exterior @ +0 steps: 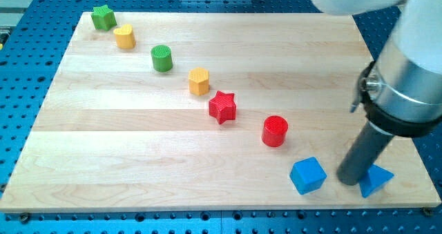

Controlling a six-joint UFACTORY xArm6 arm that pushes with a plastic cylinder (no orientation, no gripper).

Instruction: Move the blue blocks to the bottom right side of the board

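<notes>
A blue cube point(307, 175) lies near the board's bottom right. A blue triangular block point(376, 181) lies to its right, close to the board's right edge. My tip point(349, 181) stands on the board between the two blue blocks, touching or almost touching the left side of the triangular block, with a small gap to the cube. The dark rod rises up to the right into the arm's grey body point(407, 82).
A diagonal row of blocks runs from the view's top left toward the lower right: green star point(103, 17), yellow heart point(125, 36), green cylinder point(162, 58), yellow hexagon point(199, 81), red star point(222, 107), red cylinder point(275, 131). The wooden board point(138, 158) lies on a blue perforated table.
</notes>
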